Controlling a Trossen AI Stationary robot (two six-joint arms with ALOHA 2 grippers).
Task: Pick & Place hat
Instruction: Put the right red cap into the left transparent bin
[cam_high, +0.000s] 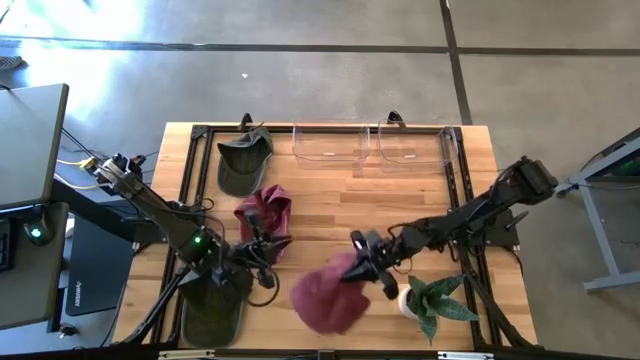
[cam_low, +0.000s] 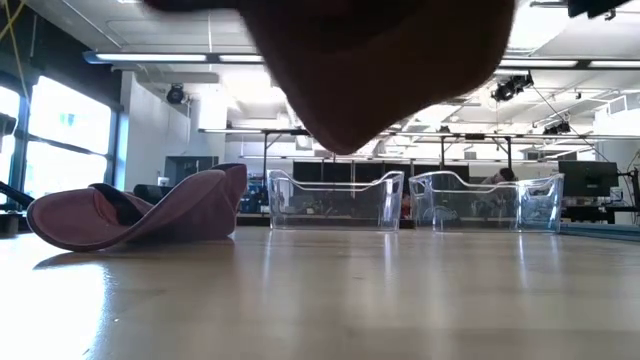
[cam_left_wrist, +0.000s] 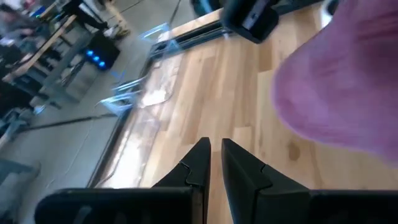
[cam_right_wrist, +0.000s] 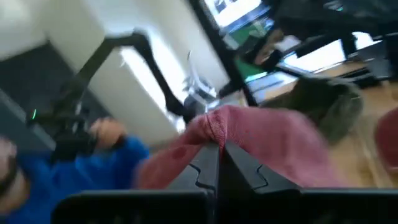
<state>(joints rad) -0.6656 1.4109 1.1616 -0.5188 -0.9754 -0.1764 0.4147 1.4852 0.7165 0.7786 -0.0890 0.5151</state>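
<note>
A maroon hat (cam_high: 328, 296) hangs from my right gripper (cam_high: 362, 264) near the middle of the table. In the low view this maroon hat (cam_low: 380, 60) floats above the wood. My right gripper (cam_right_wrist: 217, 155) is shut on it. A second maroon hat (cam_high: 265, 211) rests with its brim and crown on the table, also visible as the second maroon hat (cam_low: 140, 210) in the low view. My left gripper (cam_high: 262, 262) hovers just near of it. In its wrist view my left gripper (cam_left_wrist: 214, 163) is shut over bare wood, with the lifted maroon hat (cam_left_wrist: 342, 93) beside it. My right gripper pinches a raised fold of the maroon hat's cloth (cam_right_wrist: 214, 127) between its two fingers, coming level from the table's right side. The hat is lifted clear of the table and droops below and to the near side of the fingers.
Two clear bins (cam_high: 325, 145) (cam_high: 415, 145) stand along the far edge. One olive hat (cam_high: 245, 160) lies at the far left, another olive hat (cam_high: 212, 305) at the near left. A potted plant (cam_high: 432, 300) stands near my right arm. A person's blue sleeve (cam_right_wrist: 93, 174) shows beyond the table.
</note>
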